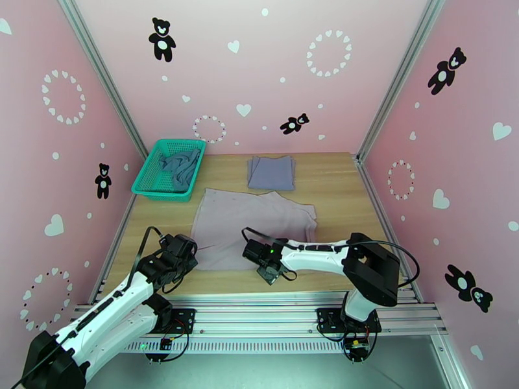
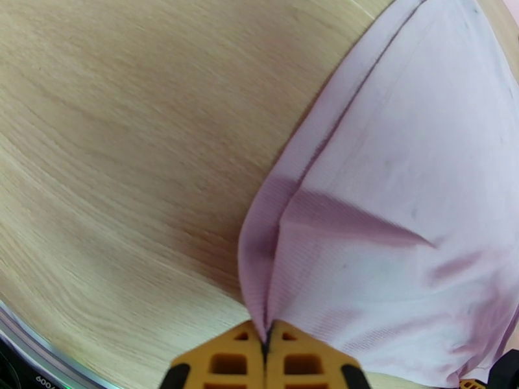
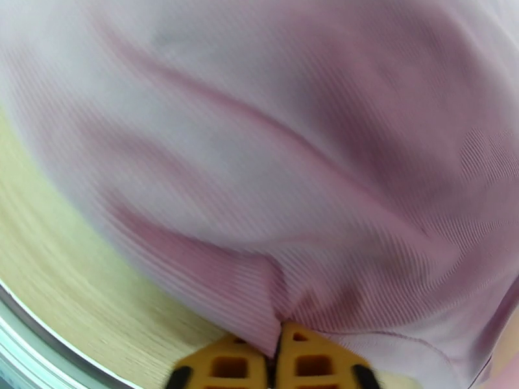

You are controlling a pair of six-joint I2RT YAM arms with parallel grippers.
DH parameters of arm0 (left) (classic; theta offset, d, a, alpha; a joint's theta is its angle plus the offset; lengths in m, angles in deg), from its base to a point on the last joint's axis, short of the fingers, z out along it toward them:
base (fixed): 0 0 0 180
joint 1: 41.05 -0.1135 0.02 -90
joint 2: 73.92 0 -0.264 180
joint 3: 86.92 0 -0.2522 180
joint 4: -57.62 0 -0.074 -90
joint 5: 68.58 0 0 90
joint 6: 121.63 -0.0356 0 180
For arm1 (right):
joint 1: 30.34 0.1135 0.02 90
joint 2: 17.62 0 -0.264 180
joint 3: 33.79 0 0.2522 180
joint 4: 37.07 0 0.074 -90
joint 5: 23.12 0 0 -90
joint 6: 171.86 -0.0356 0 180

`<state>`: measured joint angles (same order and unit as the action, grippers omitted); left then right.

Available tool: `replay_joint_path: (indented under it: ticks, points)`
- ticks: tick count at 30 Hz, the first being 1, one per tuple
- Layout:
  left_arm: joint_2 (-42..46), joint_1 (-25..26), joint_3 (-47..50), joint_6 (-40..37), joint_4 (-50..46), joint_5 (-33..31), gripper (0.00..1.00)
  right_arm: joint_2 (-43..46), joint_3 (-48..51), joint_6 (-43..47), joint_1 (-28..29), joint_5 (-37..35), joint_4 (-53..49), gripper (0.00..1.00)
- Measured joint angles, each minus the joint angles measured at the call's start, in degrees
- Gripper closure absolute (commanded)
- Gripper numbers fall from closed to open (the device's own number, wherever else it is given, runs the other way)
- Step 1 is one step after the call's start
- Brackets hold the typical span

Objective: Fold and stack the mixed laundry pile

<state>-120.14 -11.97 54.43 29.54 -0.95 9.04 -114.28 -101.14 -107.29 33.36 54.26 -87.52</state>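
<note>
**Item 1: left gripper**. The yellow fingers are pressed together on a pinch of the pale mauve garment, caught at its edge. A fold rises straight from the fingertips. From there a hemmed edge runs away and to the right. In the top view this gripper sits at the garment's near left corner.

**Item 2: right gripper**. The fingers are closed tight on the same pale mauve garment. Ribbed cloth is bunched at the tips and billows up and away from them, blurred. In the top view this gripper sits at the near hem, rightward of the left gripper, with cloth between the two.

**Item 3: pale mauve garment**. It is spread mostly flat, reaching from both sets of fingers toward the far side. Its far right corner is rumpled.

**Item 4: wooden table**. Bare wood lies left of the left gripper's fingers and left of the right gripper's fingers.

**Item 5: grey-lavender garment**. It lies folded into a flat rectangle, beyond the mauve garment's far edge and well apart from both grippers.

**Item 6: grey-blue top**. It is crumpled inside the green mesh basket, which stands far and left of the left gripper, just beside the mauve garment's far left corner.
</note>
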Motion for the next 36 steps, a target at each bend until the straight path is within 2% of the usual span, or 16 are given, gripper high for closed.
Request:
replay_joint_path:
  ticks: [7,11,19,32,34,36]
  points:
    - [0.7,0.0,-1.0,0.2,-4.7,0.2,1.00,2.1,0.3,-0.6,0.0,-0.9,-4.3,1.00]
    - [-0.6,0.0,-5.1,0.0,-7.6,0.3,1.00,4.6,-1.2,-0.5,0.0,-1.8,-8.5,1.00]
    - [-12.2,-0.9,-13.6,-4.0,-8.1,-0.9,1.00,4.1,-8.0,2.9,-2.3,-3.5,-13.2,1.00]
    - [-26.9,-5.8,-19.5,-11.0,-4.2,-1.9,1.00,-6.1,-17.2,13.4,-10.8,-3.5,-15.2,1.00]
    - [-28.9,-6.2,-20.4,-11.7,-3.8,-2.0,0.93,-7.4,-18.2,14.3,-11.3,-3.4,-15.3,1.00]
    - [-31.1,-6.5,-21.9,-12.5,-3.5,-2.0,0.76,-8.5,-18.9,15.2,-11.6,-3.3,-15.3,1.00]
